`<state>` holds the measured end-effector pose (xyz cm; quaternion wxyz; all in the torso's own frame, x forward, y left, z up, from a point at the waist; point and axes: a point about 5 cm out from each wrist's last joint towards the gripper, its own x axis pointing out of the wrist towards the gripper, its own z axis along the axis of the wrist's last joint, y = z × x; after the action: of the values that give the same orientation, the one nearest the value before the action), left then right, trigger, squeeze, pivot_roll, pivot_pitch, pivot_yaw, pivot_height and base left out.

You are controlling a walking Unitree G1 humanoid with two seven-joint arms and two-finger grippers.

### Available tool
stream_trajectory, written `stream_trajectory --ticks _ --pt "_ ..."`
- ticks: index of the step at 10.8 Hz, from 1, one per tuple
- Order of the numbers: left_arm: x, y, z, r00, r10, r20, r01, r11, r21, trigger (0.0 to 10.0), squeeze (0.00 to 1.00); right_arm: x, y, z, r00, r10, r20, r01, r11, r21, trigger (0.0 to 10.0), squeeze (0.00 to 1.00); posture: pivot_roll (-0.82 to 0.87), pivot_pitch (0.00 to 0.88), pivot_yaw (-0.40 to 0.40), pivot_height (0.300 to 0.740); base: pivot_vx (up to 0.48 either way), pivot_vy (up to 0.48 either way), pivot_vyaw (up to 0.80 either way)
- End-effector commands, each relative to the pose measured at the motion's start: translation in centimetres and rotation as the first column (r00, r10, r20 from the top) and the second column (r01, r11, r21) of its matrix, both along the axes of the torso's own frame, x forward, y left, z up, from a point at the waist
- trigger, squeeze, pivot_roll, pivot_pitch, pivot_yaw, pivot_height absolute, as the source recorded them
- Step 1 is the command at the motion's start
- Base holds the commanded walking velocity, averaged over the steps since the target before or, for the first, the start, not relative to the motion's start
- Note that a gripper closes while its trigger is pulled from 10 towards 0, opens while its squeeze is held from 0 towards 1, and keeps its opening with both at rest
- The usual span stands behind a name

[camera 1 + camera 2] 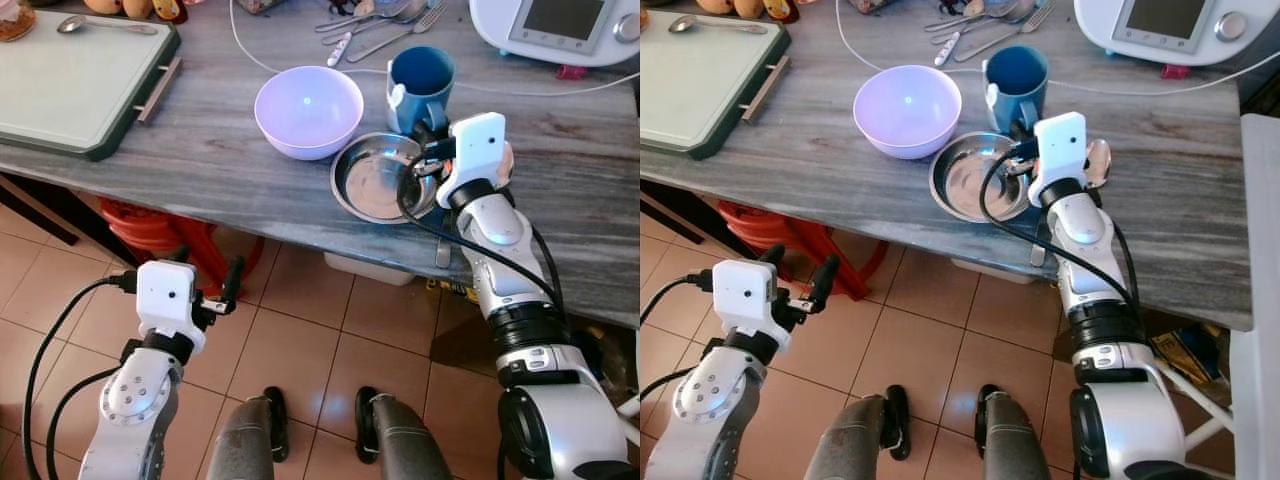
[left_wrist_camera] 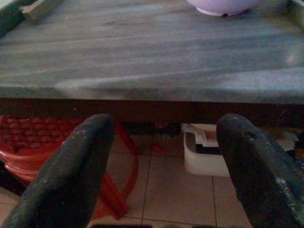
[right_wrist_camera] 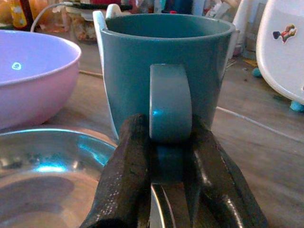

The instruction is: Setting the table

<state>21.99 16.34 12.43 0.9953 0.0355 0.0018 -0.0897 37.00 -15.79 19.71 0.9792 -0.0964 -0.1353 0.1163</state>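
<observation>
Right gripper (image 3: 164, 166) pinching the blue mug (image 1: 421, 85) by its handle (image 3: 170, 102)

The mug is standing upright at upper centre of the grey table (image 1: 220, 160), beside the purple bowl (image 1: 308, 110) and steel bowl (image 1: 375, 178). Left gripper (image 2: 161, 161) is hovering low, fingers spread, facing the table edge.

— What stands on the grey wooden tabletop (image 1: 230, 150)?
— A glossy lilac bowl (image 1: 308, 110), upright, and just beside it a shallow round steel dish (image 1: 375, 175) near the table's front edge.
— And the cup?
— A teal ceramic mug (image 1: 420, 85) stands upright behind the dish, its handle (image 3: 170, 102) toward the edge.
</observation>
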Motion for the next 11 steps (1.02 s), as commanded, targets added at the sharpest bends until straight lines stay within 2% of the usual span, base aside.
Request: stream_trajectory --ticks 1,6,7,11 --pt "-0.51 0.47 0.01 1.0 0.005 -0.015 -0.005 1.0 0.009 10.0 0.0 0.18 0.67 0.24 0.999 0.028 0.015 -0.028 1.0 0.003 10.0 0.0 0.08 0.3 0.072 0.74 0.0 0.0 0.0" --pt "-0.55 0.7 0.16 1.0 0.003 -0.024 -0.003 1.0 0.021 10.0 0.0 0.67 0.54 0.36 1.0 0.018 0.017 -0.018 1.0 0.004 10.0 0.0 0.09 0.303 0.079 0.74 0.0 0.0 0.0" --pt "-0.46 0.73 0.18 1.0 0.002 -0.025 -0.002 1.0 0.023 10.0 0.0 0.71 0.32 0.13 1.0 0.016 0.008 -0.016 1.0 0.02 10.0 1.0 0.09 0.303 0.083 0.74 0.0 0.0 0.0" --pt "-0.12 0.55 0.25 1.0 -0.003 -0.023 0.003 1.0 0.024 10.0 0.0 0.95 -0.14 0.17 1.0 -0.01 0.008 0.01 1.0 0.02 10.0 1.0 0.09 0.293 0.084 0.74 0.0 0.0 0.0"
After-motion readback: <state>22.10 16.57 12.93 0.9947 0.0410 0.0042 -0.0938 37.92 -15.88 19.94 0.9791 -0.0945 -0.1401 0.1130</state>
